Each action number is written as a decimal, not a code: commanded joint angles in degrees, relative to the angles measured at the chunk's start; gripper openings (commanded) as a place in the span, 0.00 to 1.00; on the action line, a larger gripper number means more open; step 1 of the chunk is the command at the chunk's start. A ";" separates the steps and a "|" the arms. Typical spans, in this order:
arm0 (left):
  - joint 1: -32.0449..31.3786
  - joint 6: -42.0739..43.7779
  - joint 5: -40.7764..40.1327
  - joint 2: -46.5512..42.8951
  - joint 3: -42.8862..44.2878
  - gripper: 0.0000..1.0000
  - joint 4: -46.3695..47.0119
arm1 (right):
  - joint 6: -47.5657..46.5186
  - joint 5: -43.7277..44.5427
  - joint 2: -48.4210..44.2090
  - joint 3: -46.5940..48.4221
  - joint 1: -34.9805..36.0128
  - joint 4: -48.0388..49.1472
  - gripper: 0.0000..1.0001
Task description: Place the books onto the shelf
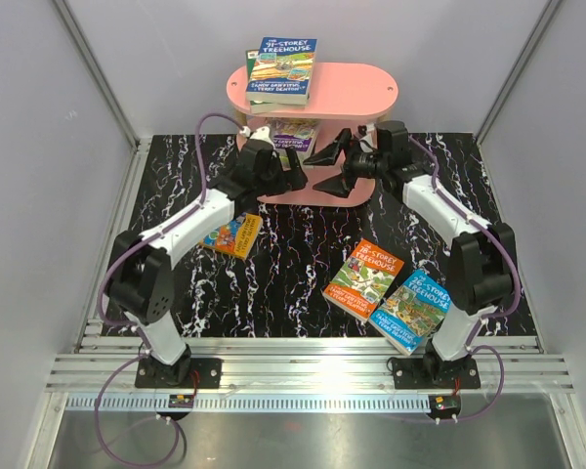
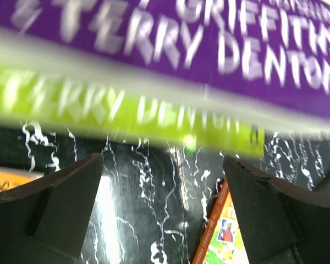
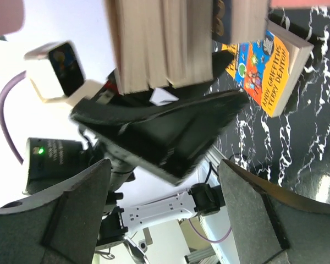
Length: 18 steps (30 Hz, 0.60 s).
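step: between placements, judging by empty hands — left fingers (image 2: 60, 212) and right fingers (image 3: 58, 217) both spread wide, holding nothing, by shelf (image 1: 366, 93) | books: stack (image 1: 281, 68) on shelf top, three loose on surface (image 1: 303, 234) | next: likely orange book (image 1: 234, 235) — lies flat, needs an edge grasp

Purple cover (image 2: 170, 55) and green cover (image 2: 126, 113) smear across the left wrist view, blurred, titles clipped at the top edge. From above, the left arm (image 1: 190, 227) hides part of the orange book (image 1: 236, 235), and the shelf (image 1: 361, 93) top board covers most of the lower-tier books (image 1: 295, 132).
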 commanded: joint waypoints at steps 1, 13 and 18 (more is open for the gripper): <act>-0.23 -1.33 -0.38 -7.49 -3.50 0.99 8.66 | -1.22 -2.04 -2.77 -1.55 0.24 1.67 0.87; -0.41 -0.46 4.71 -19.44 -14.74 0.99 9.99 | -6.82 -2.39 -8.81 -6.64 -1.61 -3.75 0.86; -1.37 -0.28 10.07 -26.38 -24.58 0.99 10.33 | -20.53 8.48 -15.50 -7.79 -4.15 -23.50 0.86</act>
